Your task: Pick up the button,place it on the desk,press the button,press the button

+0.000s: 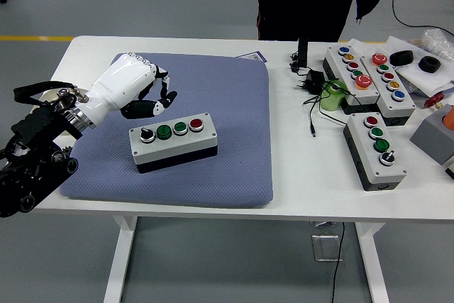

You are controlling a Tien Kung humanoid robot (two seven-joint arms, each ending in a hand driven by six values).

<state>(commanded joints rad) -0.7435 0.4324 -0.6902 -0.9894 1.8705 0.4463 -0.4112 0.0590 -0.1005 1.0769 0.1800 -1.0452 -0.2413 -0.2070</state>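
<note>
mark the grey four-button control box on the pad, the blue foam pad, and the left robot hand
grey four-button control box [172,136], head view, top face beside the green buttons
blue foam pad [234,118], head view, bare patch right of the box
left white robot hand [128,86], head view, back of the hand

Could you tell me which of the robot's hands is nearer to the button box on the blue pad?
Left. The left hand hovers with fingers curled just up-left of the button box on the blue pad, not touching it. The right hand is out of view.

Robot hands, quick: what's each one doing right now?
Left robot hand: fingers curled, holding nothing, above and left of the button box.
Right robot hand: not in view.
</note>
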